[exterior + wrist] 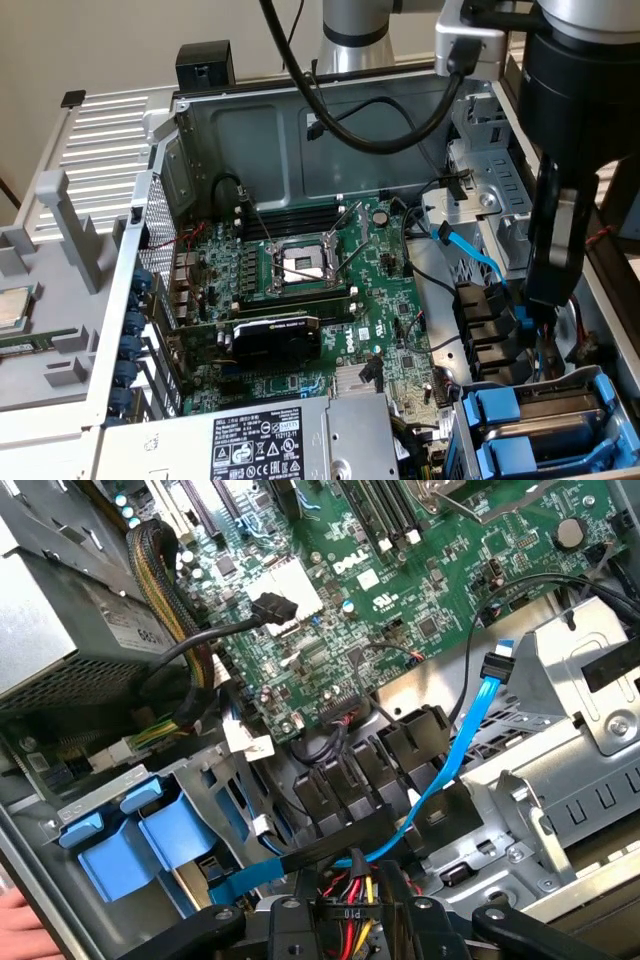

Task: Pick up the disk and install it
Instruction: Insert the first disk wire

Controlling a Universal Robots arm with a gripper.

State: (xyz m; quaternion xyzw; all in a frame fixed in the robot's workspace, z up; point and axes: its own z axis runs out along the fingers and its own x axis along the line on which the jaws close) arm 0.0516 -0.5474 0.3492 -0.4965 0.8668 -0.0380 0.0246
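"Where's the arm (356, 32) at?"
"Its silver link stands upright at the back. The dark wrist (585, 100) hangs on the exterior view's right, pointing straight down, with the gripper (543, 295) low beneath it."

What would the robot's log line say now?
gripper: inside computer case | nearest: black plug with red, yellow wires | blue drive trays: close by
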